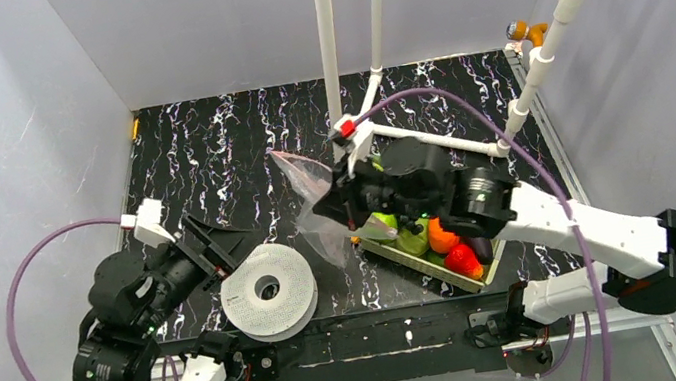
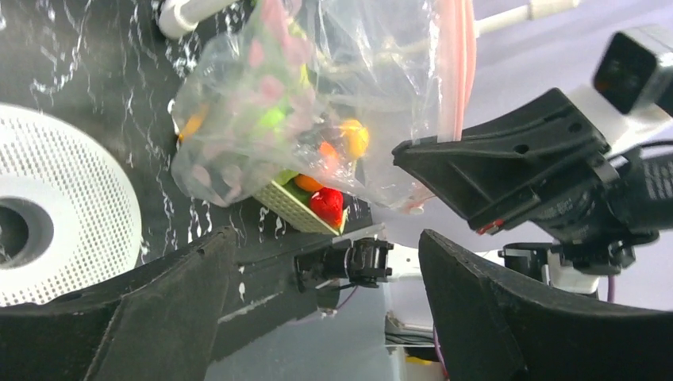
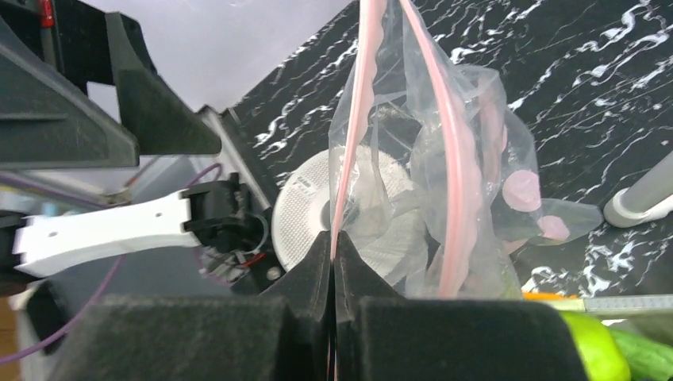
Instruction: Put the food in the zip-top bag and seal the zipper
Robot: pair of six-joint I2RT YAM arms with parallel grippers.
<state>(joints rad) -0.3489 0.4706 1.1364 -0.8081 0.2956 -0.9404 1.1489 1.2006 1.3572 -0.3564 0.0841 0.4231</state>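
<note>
The clear zip-top bag (image 1: 314, 204) hangs in the air just left of the pale green tray (image 1: 415, 260). My right gripper (image 1: 334, 206) is shut on one pink zipper strip (image 3: 359, 103). The other strip (image 3: 454, 167) hangs apart from it, so the mouth is open. The food lies in the tray: a green apple (image 1: 412, 239), an orange (image 1: 442, 236) and a red piece (image 1: 463, 259). In the left wrist view the bag (image 2: 317, 95) hangs in front of the tray (image 2: 295, 208) and the food shows through it. My left gripper (image 1: 232, 241) is open and empty, left of the bag.
A white round spool (image 1: 268, 288) lies near the front edge between the arms. White pipe posts (image 1: 329, 40) and a slanted white bar (image 1: 437, 138) stand behind the bag. The tray sits fully on the table top.
</note>
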